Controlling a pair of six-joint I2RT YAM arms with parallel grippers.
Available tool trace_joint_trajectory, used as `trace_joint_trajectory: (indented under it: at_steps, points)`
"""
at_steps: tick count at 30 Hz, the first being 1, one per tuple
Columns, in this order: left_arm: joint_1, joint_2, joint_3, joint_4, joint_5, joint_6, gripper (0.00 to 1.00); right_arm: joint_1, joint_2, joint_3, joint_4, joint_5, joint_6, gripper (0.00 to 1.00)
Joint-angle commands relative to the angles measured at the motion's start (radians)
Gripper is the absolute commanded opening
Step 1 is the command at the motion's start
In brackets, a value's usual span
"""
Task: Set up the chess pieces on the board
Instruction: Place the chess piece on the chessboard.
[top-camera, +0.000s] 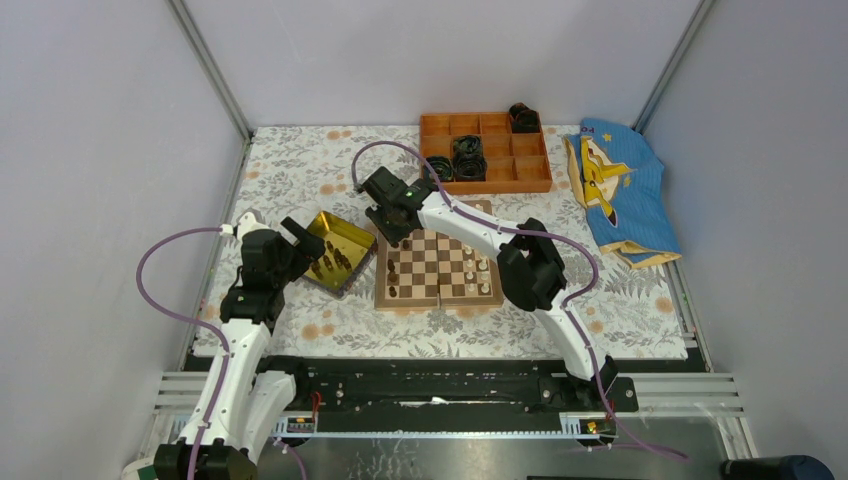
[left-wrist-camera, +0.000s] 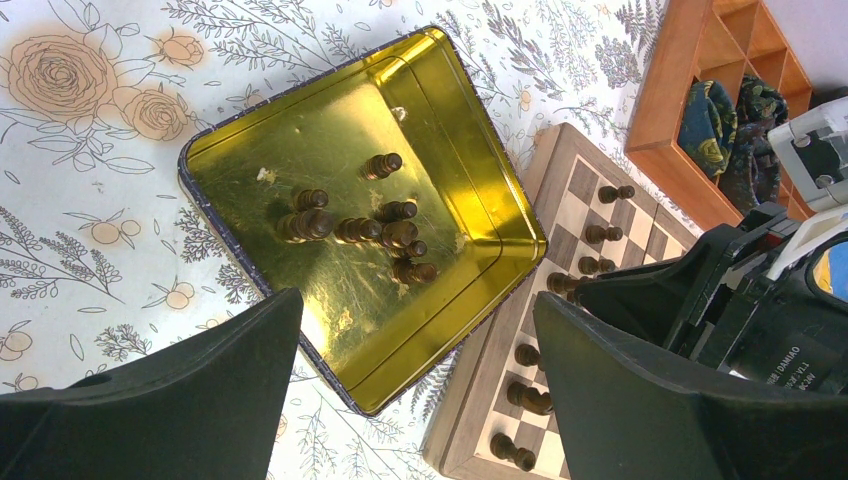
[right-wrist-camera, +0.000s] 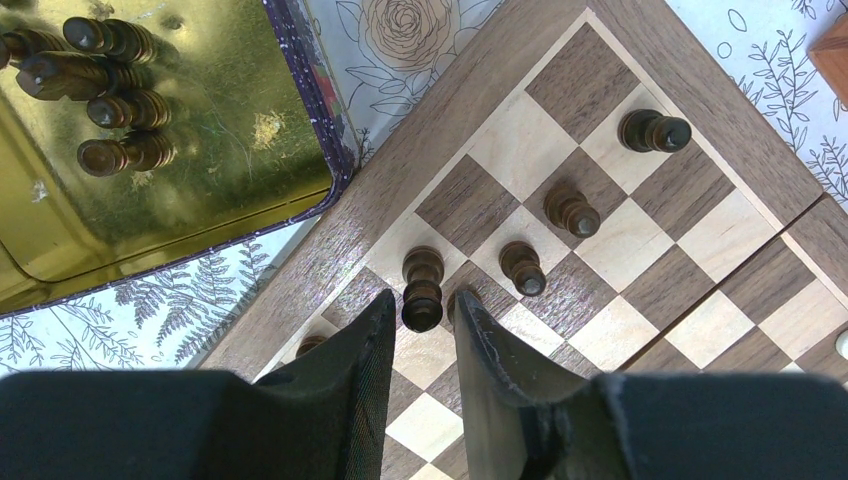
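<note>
Two arms over a floral tablecloth (top-camera: 300, 170), biggest items first. Far right: crumpled blue printed cloth (top-camera: 620, 185). Far edge: orange compartmented box (top-camera: 500, 172), black coiled rolls (top-camera: 467, 155) in some compartments. Mid-table: the board (top-camera: 450, 272), lying flat, with a gold tray (top-camera: 340, 232) set askew just beside it, one tray corner against the board's left border. Above the tray's left side: left gripper (left-wrist-camera: 418, 300), spread as wide as it goes, holding nothing, touching nothing. Over the board's far-left corner: right gripper (right-wrist-camera: 423, 300), only narrowly parted, fingertips (right-wrist-camera: 375, 325) either side of one dark chessman (right-wrist-camera: 422, 285) standing upright on its square; thin slivers of board visible on both sides, so no grip to be seen. Just beyond it: three more dark chess pieces (right-wrist-camera: 572, 210), upright, each on its own square, clear of one another. One further dark piece half hidden behind the right-hand finger. Along the board's opposite side: pale chess pieces (top-camera: 482, 268), too small to tell apart. Inside the tray: tight cluster of dark pieces (left-wrist-camera: 360, 228).
</note>
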Motion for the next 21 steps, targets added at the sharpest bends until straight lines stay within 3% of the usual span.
trace_joint_trajectory:
  at_steps: [1,21]
  points:
    - [-0.004,-0.005,-0.006,0.055,0.008,0.005,0.93,0.001,-0.077,0.026,-0.013,-0.022,-0.021,0.35]
    - [-0.004,-0.005,-0.006,0.054,0.005,0.005,0.94,0.005,-0.093,0.044,-0.017,-0.019,-0.028,0.36]
